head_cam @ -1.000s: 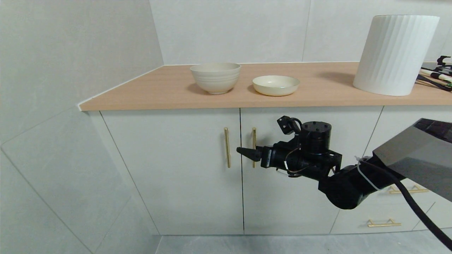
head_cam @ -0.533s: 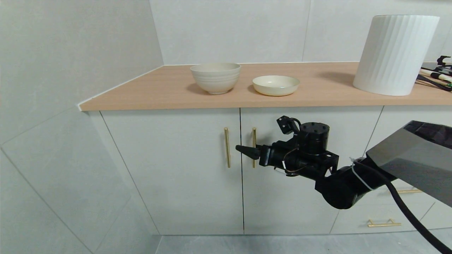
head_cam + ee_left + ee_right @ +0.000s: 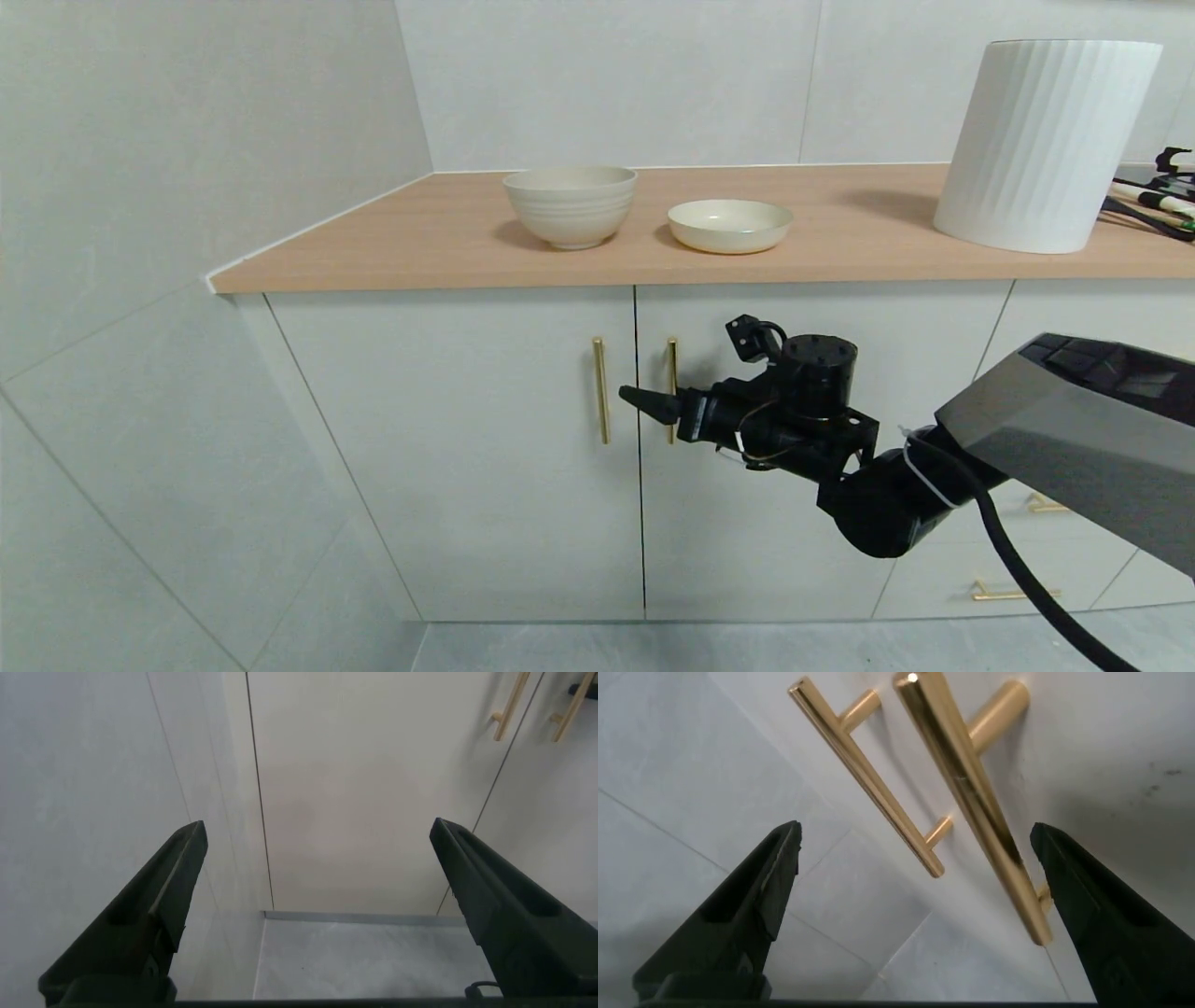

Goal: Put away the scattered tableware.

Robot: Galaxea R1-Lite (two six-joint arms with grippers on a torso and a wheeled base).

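Note:
A ribbed beige bowl (image 3: pixel 569 205) and a shallow cream dish (image 3: pixel 729 225) stand side by side on the wooden countertop (image 3: pixel 420 243). Below them, my right gripper (image 3: pixel 652 403) is level with the two gold handles (image 3: pixel 600 390) of the white cabinet doors (image 3: pixel 467 448), close in front of the right one (image 3: pixel 671 373). In the right wrist view the gripper (image 3: pixel 915 835) is open, with the nearer handle (image 3: pixel 971 803) between its fingers but untouched. My left gripper (image 3: pixel 318 826) is open and holds nothing, low down before the left cabinet door (image 3: pixel 374 793).
A tall white ribbed cylinder (image 3: pixel 1046 145) stands on the counter's right, with pens (image 3: pixel 1158 198) behind it. Gold-handled drawers (image 3: pixel 1013 591) sit at the lower right. A tiled wall (image 3: pixel 140 280) closes the left side, and grey floor (image 3: pixel 364 961) lies below.
My right arm has crept a little to the left and closer to the cabinet handles. The bowl and dish have not moved.

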